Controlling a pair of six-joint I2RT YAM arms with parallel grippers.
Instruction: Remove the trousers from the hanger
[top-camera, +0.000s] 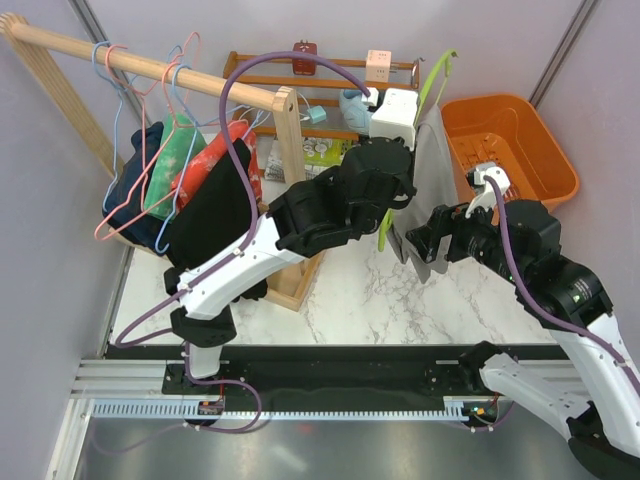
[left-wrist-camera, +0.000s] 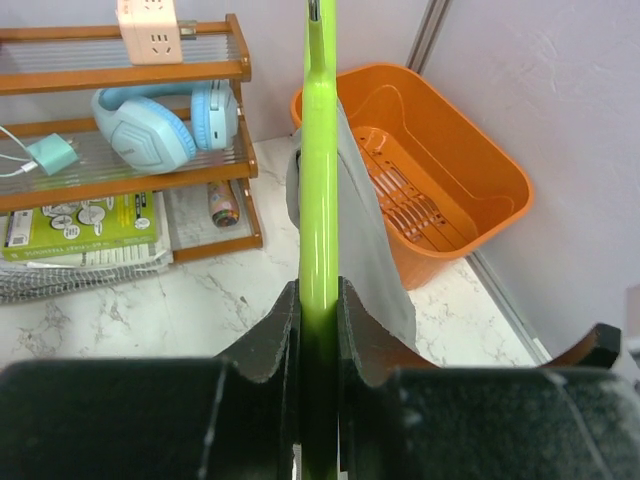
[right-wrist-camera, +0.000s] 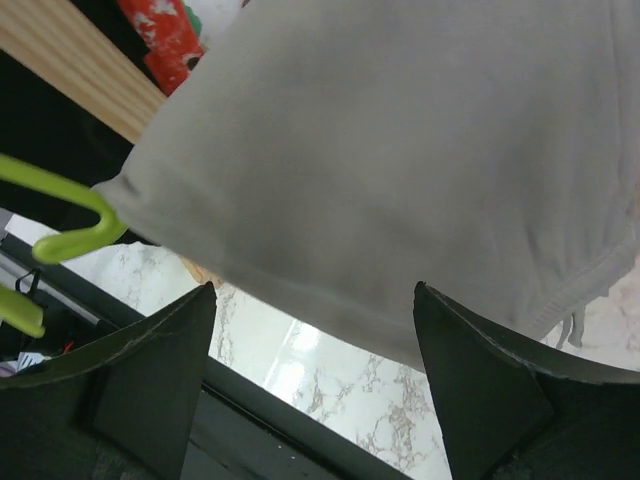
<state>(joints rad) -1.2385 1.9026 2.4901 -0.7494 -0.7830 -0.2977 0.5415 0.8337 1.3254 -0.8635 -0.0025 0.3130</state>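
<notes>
Over the marble table (top-camera: 350, 300), between the two arms, your trousers (top-camera: 432, 160) hang draped on the lime-green hanger (left-wrist-camera: 320, 180), clear of the tabletop and just beside the orange basket (top-camera: 520, 150). Your left gripper (left-wrist-camera: 318, 310) is clenched on the hanger's bar, holding it up on edge. Your right gripper (right-wrist-camera: 312, 300) stands wide apart and grasps nothing.

Watch the risk: if you close from here you may catch only the edge of the hem, and a pull would slip off. Tug sideways and the fabric could twist the hanger round in the left grip.

The lower hem hangs across the gap just above the right fingers (right-wrist-camera: 150, 370), touching neither. Whether it sits deep enough between them, the wrist view does not show.
</notes>
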